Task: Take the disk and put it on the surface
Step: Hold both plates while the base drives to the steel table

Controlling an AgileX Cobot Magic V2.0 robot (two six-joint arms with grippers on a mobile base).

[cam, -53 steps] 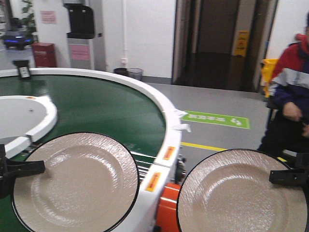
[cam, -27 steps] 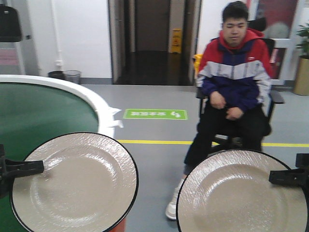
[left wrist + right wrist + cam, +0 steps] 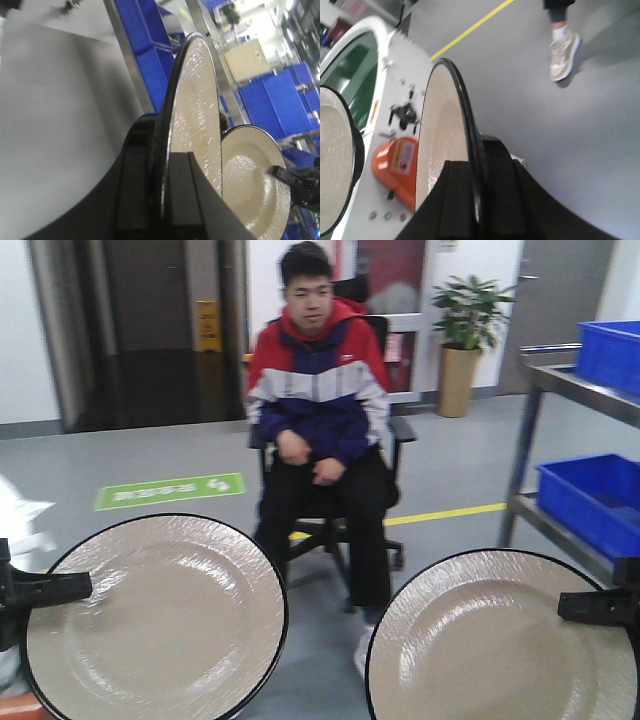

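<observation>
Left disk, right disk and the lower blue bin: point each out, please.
Left disk [image 3: 150,625], front view, middle of its well.
Right disk [image 3: 490,645], front view, middle of its well.
Lower blue bin [image 3: 580,515], front view, its side wall.

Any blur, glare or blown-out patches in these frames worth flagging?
Front view: the seated man and blue bins are smeared, seemingly by motion blur; the left plate and right plate are crisp, with white glare streaks. Left wrist view: the floor is blurred and the top right corner is blown out. Right wrist view: soft overall, the shoe fuzzy.
</observation>
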